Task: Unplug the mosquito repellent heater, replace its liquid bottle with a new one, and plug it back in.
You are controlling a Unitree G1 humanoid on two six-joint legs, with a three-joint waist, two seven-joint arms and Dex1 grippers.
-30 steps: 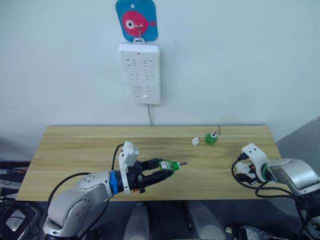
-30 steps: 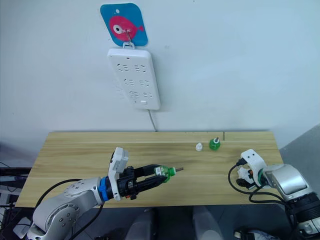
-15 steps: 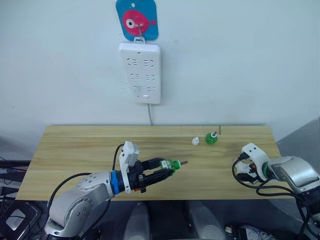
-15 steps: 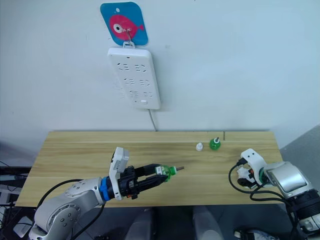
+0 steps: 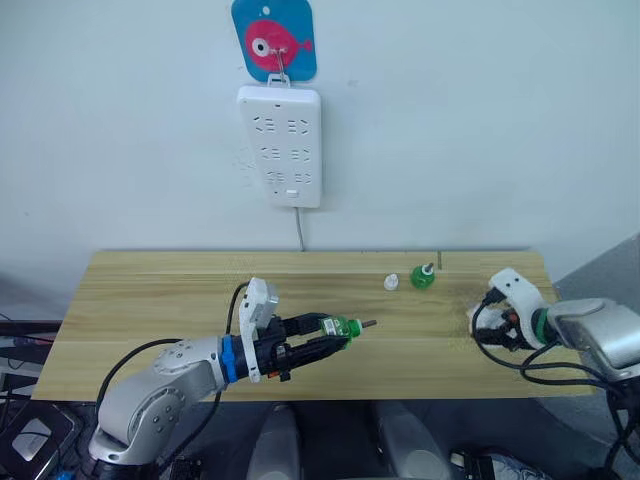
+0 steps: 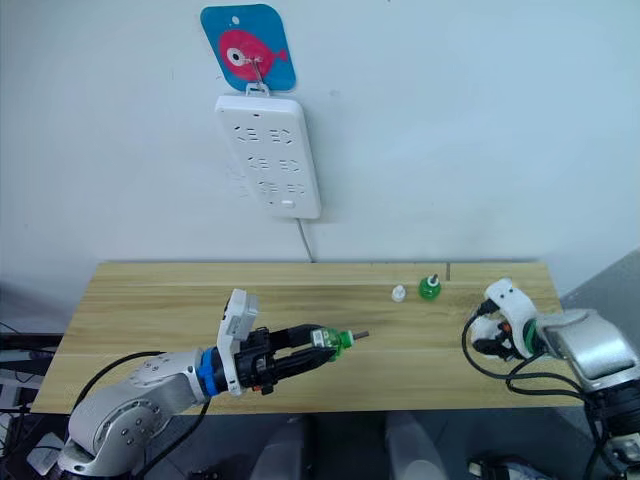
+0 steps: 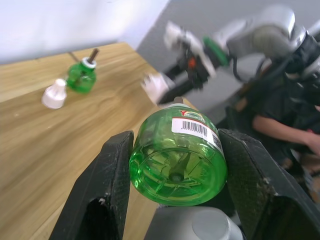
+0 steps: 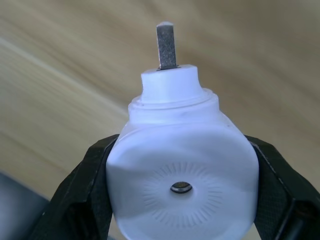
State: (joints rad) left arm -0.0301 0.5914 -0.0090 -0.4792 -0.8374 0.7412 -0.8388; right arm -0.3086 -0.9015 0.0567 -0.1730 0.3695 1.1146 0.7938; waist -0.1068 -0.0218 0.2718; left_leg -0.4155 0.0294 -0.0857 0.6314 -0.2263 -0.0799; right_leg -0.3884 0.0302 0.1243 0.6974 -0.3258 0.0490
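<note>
The mosquito repellent heater (image 8: 182, 185) sits clamped between the right pincer (image 8: 182, 200) fingers.

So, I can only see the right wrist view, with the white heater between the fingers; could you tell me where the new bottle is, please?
Observer: The left gripper holds a green bottle sideways above the table, wick pointing toward your heater.
Operator: Thanks. Is anything lying on the table itself?
Observer: A second bottle, also green, stands upright near the far edge, with a small white cap beside it.
Operator: And where are the sockets?
Observer: The white power strip hangs on the wall above the table's far edge, with nothing plugged into it.
</note>
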